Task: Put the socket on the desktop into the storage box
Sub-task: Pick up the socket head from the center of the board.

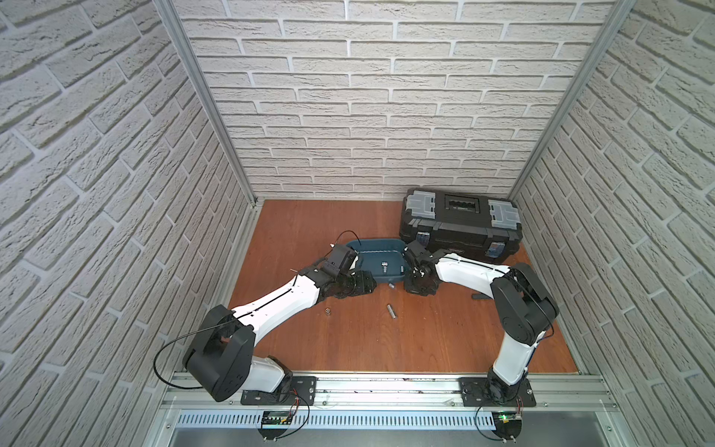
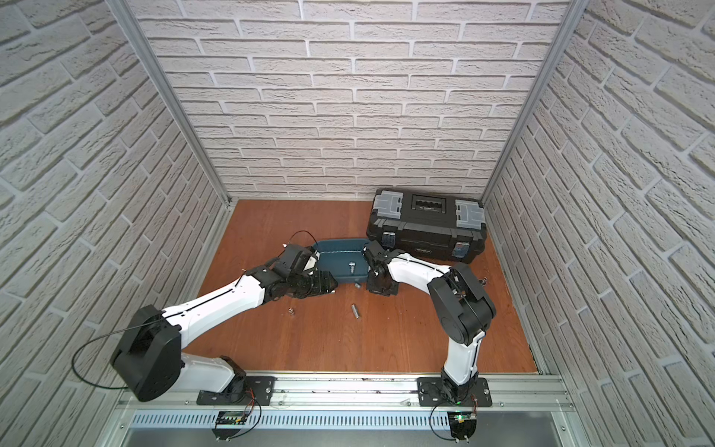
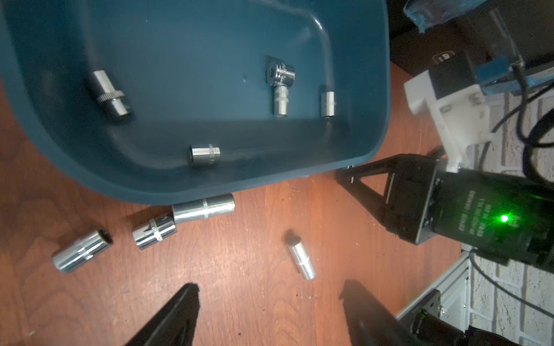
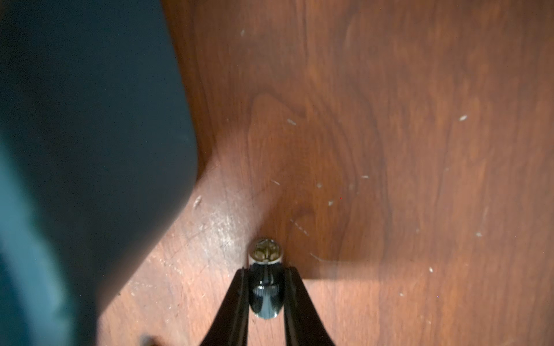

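Socket (image 4: pixel 265 287) is sitting clamped in the right gripper (image 4: pixel 266 271), storage box (image 4: pixel 75 149) lying just beside it; left gripper (image 3: pixel 268 284) is hanging spread, empty

Glossy chrome metal socket (image 4: pixel 265 278), scuffed wood-grain desktop (image 4: pixel 389 149), smooth plastic storage box (image 3: pixel 209 185)

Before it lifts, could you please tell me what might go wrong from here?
The right pincer grips the socket by its rounded sides, so it might slip on lifting. The storage box wall stands close; swinging over could knock it. The left pincer hovers open nearby, so arms might clash.
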You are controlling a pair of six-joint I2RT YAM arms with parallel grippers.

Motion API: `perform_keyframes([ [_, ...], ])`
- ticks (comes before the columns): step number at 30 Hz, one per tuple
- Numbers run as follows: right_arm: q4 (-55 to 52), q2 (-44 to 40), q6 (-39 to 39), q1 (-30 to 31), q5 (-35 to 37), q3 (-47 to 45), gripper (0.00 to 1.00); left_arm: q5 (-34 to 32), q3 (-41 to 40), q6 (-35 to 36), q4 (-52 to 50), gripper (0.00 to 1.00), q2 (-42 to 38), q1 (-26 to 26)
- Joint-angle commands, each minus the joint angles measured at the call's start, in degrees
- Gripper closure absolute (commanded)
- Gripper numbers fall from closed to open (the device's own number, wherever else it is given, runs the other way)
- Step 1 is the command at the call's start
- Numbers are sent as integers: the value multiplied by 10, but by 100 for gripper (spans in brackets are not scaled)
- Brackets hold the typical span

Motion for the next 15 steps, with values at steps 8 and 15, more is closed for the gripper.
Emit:
perform_keyframes([
  [8,-11,-40,-4,0,10,-18,78,-4,6,6,5,20,-7,-1],
  [15,-14,-71,-1,0,9,-28,78,-7,7,6,1,20,-13,4],
])
